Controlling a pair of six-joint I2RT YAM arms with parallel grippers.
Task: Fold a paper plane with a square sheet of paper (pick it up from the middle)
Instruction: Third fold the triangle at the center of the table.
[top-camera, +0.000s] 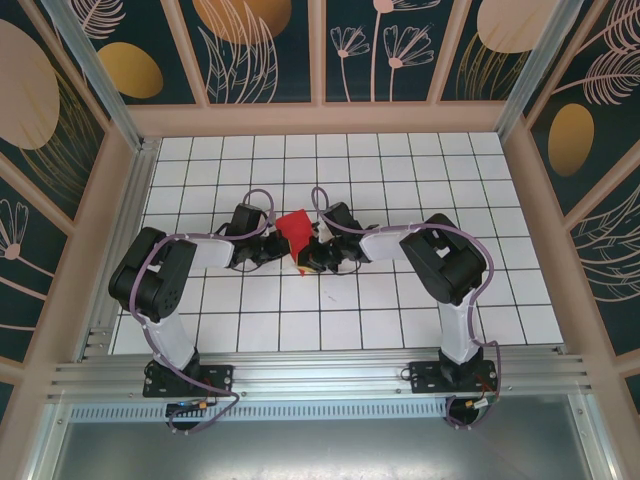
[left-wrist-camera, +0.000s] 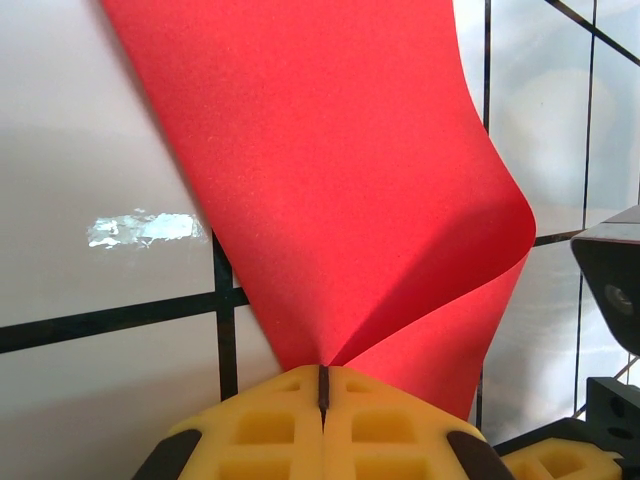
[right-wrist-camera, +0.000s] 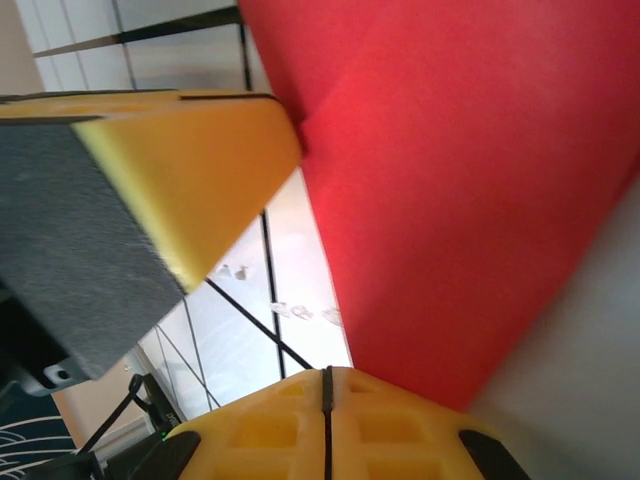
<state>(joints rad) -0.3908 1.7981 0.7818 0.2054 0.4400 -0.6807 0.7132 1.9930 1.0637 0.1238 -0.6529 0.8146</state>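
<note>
Above the tiled counter (top-camera: 400, 180), the left hand (left-wrist-camera: 323, 378) clamps the curled square sheet of paper (top-camera: 296, 228), while the right hand (right-wrist-camera: 326, 380), fingers pressed together, sits just beside it.

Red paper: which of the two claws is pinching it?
The left gripper: the red sheet fans out of its closed grip. The right gripper is shut beside the sheet, pinching nothing.

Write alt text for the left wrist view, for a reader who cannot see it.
The yellow-fingered left gripper is shut on the bottom tip of a bright red sheet of paper, which stands up from it and curls over at the right. Behind it lies a white table with black grid lines.
</note>
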